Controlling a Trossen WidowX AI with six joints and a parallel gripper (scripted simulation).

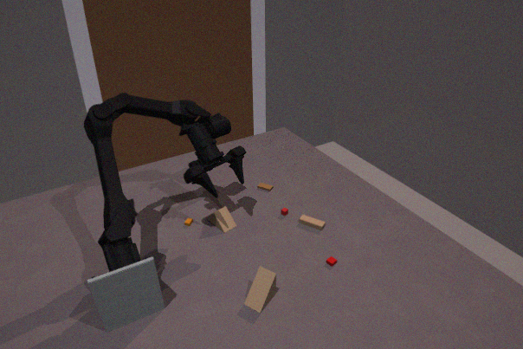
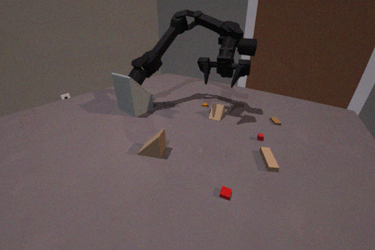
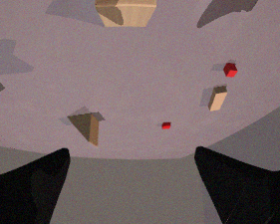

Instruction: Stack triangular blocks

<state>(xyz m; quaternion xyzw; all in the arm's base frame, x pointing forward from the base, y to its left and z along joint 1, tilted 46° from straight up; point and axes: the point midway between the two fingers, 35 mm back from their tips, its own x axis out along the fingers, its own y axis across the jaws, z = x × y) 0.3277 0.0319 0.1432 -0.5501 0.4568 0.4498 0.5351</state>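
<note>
The arm is matte black from end to end, built of rounded tubular links with bulkier cylindrical housings at each joint. It rises from behind a pale grey-green square upright panel whose edges look thin and flat. Near the wrist a stubby black cylinder sticks out sideways. The gripper is black too: a broad crossbar carrying two jaws that taper into sharp, claw-like points. I can make out no cables, screws or markings on any of it.
</note>
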